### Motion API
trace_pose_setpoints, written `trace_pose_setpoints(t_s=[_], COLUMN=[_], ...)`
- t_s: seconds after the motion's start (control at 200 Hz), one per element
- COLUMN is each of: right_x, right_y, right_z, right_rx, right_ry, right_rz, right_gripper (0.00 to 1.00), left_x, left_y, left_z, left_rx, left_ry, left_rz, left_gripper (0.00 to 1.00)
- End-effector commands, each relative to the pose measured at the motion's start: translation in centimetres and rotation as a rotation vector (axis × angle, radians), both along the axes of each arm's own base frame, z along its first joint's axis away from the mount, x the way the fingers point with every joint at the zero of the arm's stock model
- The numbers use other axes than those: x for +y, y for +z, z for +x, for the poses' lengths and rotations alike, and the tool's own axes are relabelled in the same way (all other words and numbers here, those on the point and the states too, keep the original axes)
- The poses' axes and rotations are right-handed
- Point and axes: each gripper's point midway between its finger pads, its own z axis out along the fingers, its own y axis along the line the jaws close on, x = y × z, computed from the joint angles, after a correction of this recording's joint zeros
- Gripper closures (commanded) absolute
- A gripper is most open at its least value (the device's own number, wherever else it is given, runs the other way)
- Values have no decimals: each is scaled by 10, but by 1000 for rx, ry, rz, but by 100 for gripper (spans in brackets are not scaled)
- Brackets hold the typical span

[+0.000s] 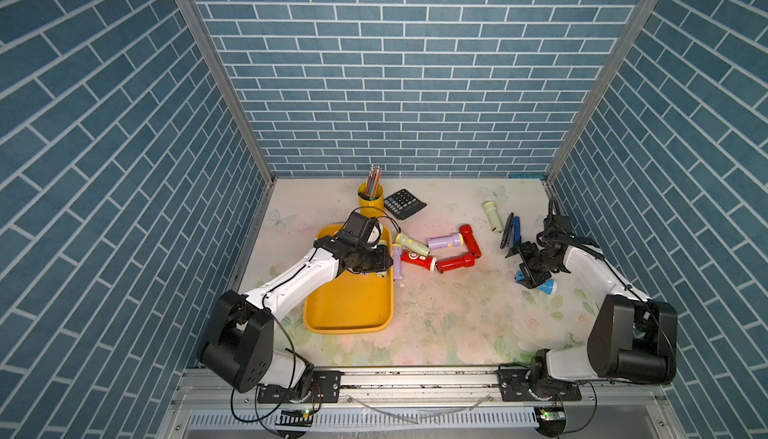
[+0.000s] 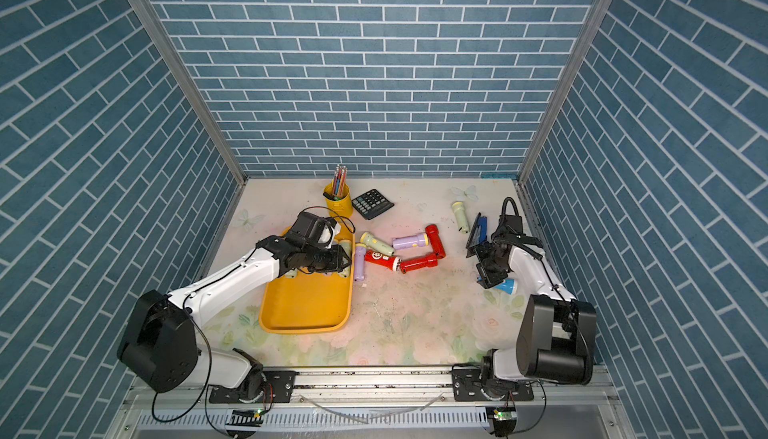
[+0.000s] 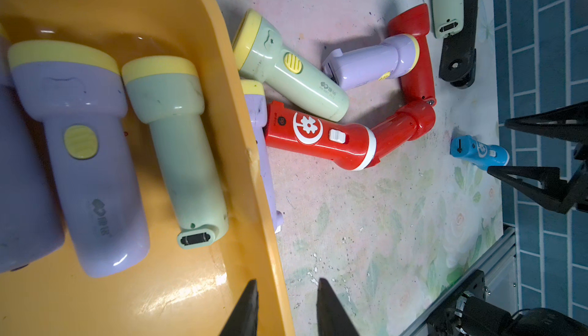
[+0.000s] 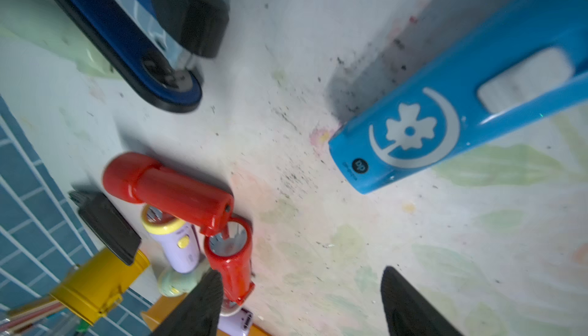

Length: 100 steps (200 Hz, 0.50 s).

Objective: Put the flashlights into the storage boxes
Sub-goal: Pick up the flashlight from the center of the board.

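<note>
In both top views the orange tray [image 1: 353,324] lies at the left of the table [image 1: 436,312] with a few flashlights [image 1: 380,273] tucked under the left claw [image 1: 386,262]. The right claw [image 1: 528,281] hangs wide apart over the blue flashlight [image 1: 547,287], close to the stapler [image 1: 513,229]. From the left wrist, the left claw [image 3: 286,305] is drawn in close on nothing, straddling the tray wall, so I reckon a dip could jolt the tray and the lilac flashlight [image 3: 259,127] lying against it. From the right wrist, the blue flashlight sits ahead of the jaws, not between them, so closing now likely grabs air or sends it rolling.
</note>
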Motion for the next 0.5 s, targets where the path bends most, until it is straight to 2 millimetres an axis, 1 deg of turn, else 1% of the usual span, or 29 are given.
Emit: trace_pose_setpoints(t_s=[0.0,0.095,0.22,0.395,0.495], right_x=[-22,-32,-38,-52,-58], right_y=[-11,-21,-33,-45,-49], right_z=[-8,-18,-22,-24,-23], right_rx=[69,120,150,167,177], right_ry=[-307,-416,-513,-587,-608], right_rz=[-14,-31,-20,-21,-20], right_gripper=[23,23,24,24,23], left_x=[-5,-4,-4,-2,-2], left_y=[-1,-2,-3,-7,-9], left_z=[0,0,-1,-3,-2], left_rx=[-3,-3,-2,10,13], left_ry=[-22,-28,-37,-41,-38], left_rz=[-5,0,9,21,21], left_gripper=[68,68,68,68,68])
